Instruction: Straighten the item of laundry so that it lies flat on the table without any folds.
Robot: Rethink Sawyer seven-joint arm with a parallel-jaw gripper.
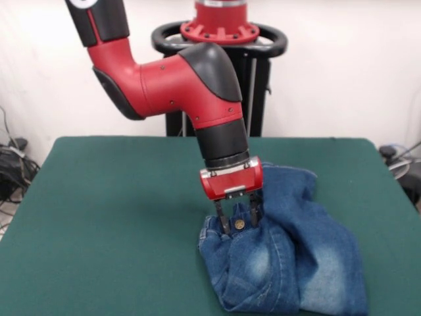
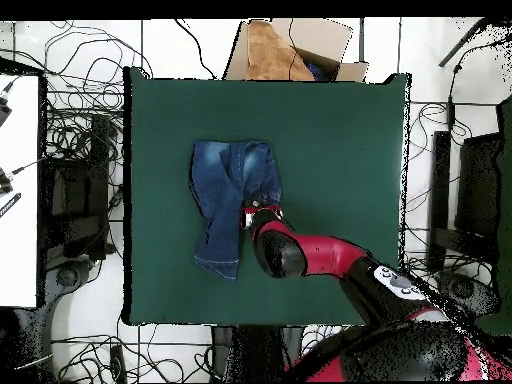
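- Dark green felt covers the bench [image 1: 118,217], ringed by loose cables on a pale floor.
- A cardboard box [image 2: 290,48] sits just beyond one bench edge; what it holds cannot be told.
- On the bench lie the jeans [image 1: 309,257], doubled over with the legs bunched side by side.
- The gripper [image 1: 238,220] stands at the waistband by the metal button [image 1: 239,224], fingers spread, tips touching the denim.
- Judged step: taking hold of the waistband. Next, a pinch and a pull outward to unfold the legs.
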